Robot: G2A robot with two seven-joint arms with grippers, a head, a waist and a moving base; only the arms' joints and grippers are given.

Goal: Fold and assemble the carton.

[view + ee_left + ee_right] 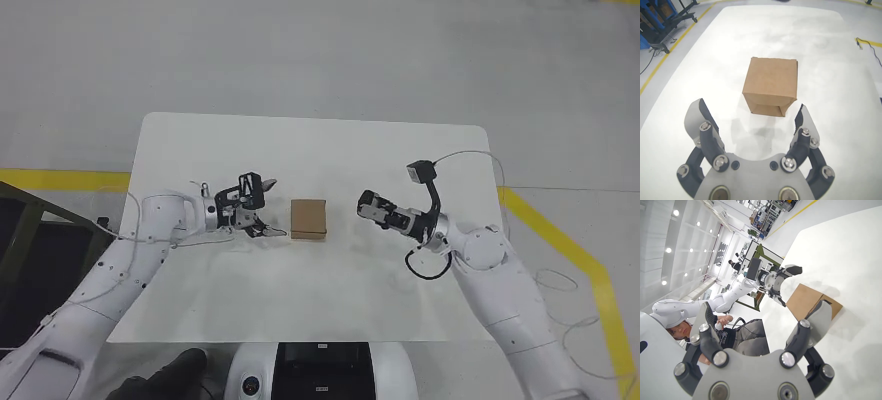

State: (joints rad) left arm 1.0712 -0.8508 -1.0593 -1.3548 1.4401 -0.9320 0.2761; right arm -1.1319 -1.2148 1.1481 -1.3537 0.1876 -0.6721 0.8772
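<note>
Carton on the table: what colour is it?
The carton is plain brown cardboard, unprinted, clearest in the left wrist view.

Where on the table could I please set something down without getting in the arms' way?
The far half of the table, beyond the carton, is bare, as is the near strip between carton and front edge. Crowded: the band beside the carton, with the open left gripper close on one side and the open right gripper on the other.

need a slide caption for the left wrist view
Open left gripper facing a brown carton on the white table, the carton's near end partly open, nothing grasped.
</note>
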